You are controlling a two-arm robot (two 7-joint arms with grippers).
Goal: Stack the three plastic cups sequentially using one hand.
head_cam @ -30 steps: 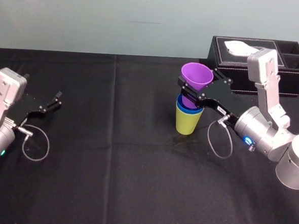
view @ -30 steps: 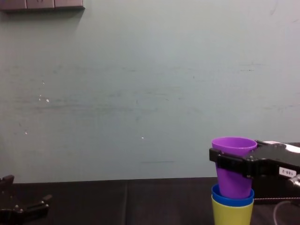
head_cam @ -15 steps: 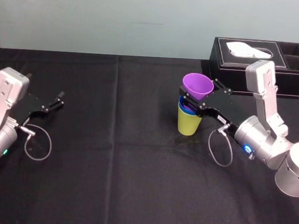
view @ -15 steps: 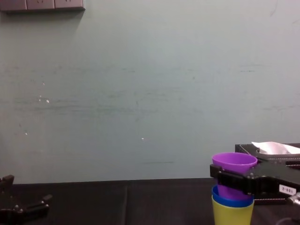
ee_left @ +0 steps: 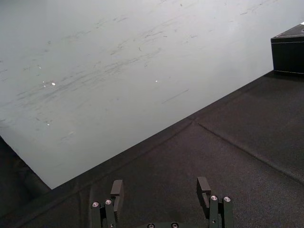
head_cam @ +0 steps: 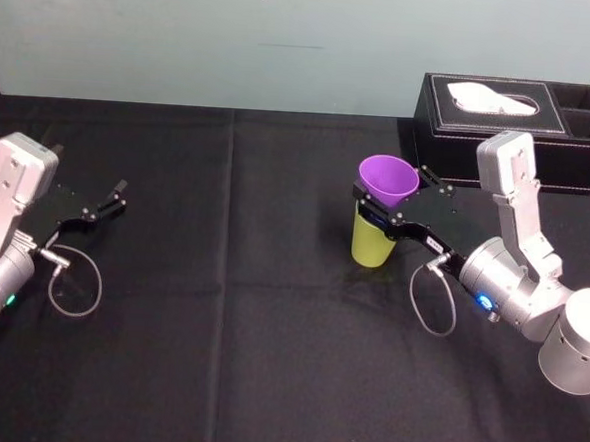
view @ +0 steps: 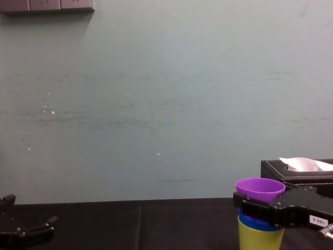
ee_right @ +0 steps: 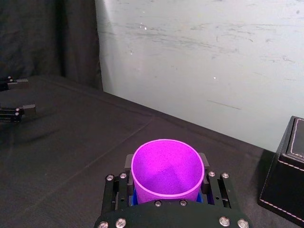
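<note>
Right of centre, the right gripper (head_cam: 389, 194) had its jaws clamped on the purple cup (head_cam: 388, 175), nested in the blue cup (view: 258, 224) inside the green cup (head_cam: 372, 244); far left, the left gripper (head_cam: 98, 204) gaped empty.

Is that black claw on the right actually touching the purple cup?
Touching. Right wrist view: fingers of the right gripper sit against both sides of the purple cup.

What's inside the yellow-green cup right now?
A blue cup, only its rim showing, with the purple cup nested in that. The right end effector grips the purple cup. Their lower parts and bottoms are hidden inside the yellow-green cup.
</note>
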